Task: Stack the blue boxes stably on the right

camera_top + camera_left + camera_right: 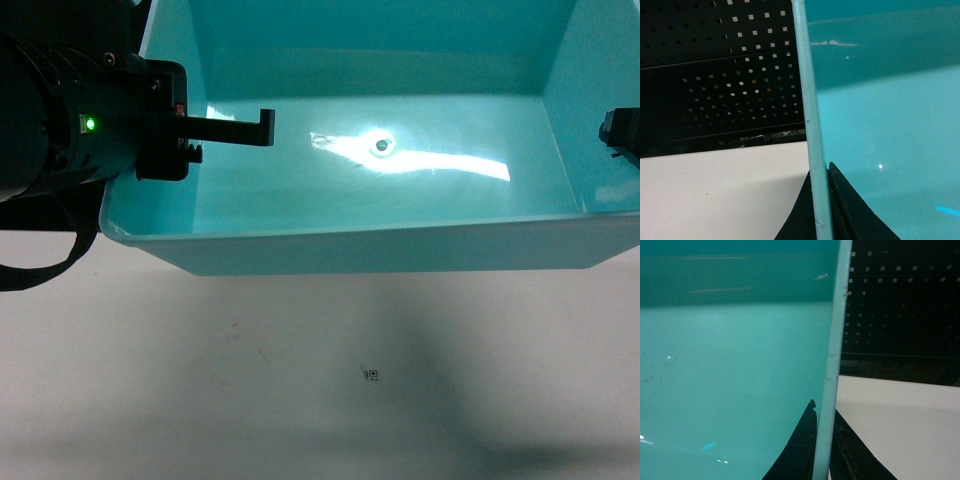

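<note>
Two tools clamp one blue box (450, 240): left tool (821, 210) pinches its left rim, right tool (824, 450) its right rim, keeping it level above the worktop (300, 400) for stacking.

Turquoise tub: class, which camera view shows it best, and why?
The head view: the turquoise tub shows its whole floor and walls. Each wrist view shows only one rim edge, pinched between claw fingers, plus some inner wall.

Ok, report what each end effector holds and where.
Both hold the turquoise tub: left end effector clamps its left wall rim, right end effector its right wall rim.
</note>
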